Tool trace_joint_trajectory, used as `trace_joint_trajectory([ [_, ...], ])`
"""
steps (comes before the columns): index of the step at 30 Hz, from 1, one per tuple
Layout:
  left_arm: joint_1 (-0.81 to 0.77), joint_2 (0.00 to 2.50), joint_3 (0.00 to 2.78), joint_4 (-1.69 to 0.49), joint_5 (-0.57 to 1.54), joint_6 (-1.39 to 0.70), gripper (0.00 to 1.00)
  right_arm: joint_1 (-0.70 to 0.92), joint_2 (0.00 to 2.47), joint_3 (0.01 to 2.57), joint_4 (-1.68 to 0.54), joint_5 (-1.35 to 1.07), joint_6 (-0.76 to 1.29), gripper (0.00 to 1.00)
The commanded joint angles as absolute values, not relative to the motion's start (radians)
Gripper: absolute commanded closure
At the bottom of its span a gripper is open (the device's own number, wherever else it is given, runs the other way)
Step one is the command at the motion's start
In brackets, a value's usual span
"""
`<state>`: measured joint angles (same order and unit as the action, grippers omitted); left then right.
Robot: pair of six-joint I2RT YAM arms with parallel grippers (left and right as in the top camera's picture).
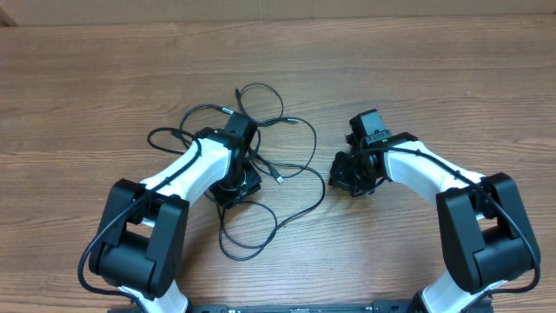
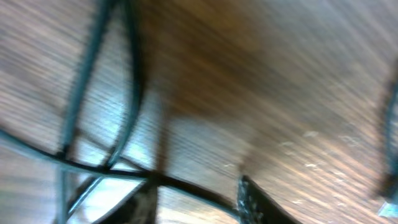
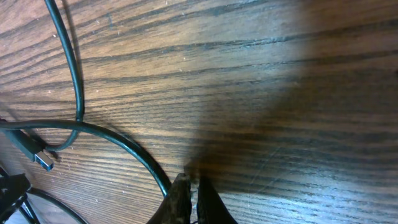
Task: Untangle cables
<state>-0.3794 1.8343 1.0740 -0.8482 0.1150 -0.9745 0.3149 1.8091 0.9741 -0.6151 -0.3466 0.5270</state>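
Several thin black cables (image 1: 314,200) lie tangled in loose loops on the wooden table, left of centre. My left gripper (image 1: 236,185) hovers over the middle of the tangle. Its wrist view is blurred: the left gripper (image 2: 198,184) is open, and one strand (image 2: 193,186) crosses the gap between its fingers (image 2: 254,202) while other strands (image 2: 127,93) loop beyond. My right gripper (image 1: 352,174) sits just right of the tangle. In its wrist view the right gripper (image 3: 194,186) is shut. A curved cable (image 3: 124,140) runs past the left finger's outer side. A silver plug tip (image 3: 41,159) lies at the left.
The table (image 1: 417,69) is brown wood grain. Both white-and-black arms reach in from the near edge: the left arm (image 1: 165,187) and the right arm (image 1: 434,174). A small plug (image 1: 280,179) lies between the two grippers.
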Motion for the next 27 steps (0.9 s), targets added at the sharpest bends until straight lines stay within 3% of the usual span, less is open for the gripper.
trace_joint_trajectory([
  [1,-0.387,1.883,1.024,-0.844,0.262,-0.992,0.52,0.316,1.815,0.968,-0.614,-0.303,0.528,0.95],
  [3,-0.387,1.883,1.024,-0.844,0.275,-0.992,0.66,0.316,1.815,0.968,-0.614,-0.303,0.528,0.95],
  [15,-0.387,1.883,1.024,-0.819,0.402,-0.987,0.65,0.316,1.815,0.968,-0.614,-0.303,0.528,0.95],
  [21,-0.387,1.883,1.024,-0.776,0.475,-0.989,0.83,0.316,1.815,0.968,-0.614,-0.303,0.528,0.95],
  [23,-0.387,1.883,1.024,-0.768,0.453,-0.998,0.94,0.316,1.815,0.968,-0.614,-0.303,0.528,0.95],
  [27,-0.387,1.883,1.024,-0.765,0.36,-1.062,0.96,0.316,1.815,0.968,-0.614,-0.303,0.528,0.95],
])
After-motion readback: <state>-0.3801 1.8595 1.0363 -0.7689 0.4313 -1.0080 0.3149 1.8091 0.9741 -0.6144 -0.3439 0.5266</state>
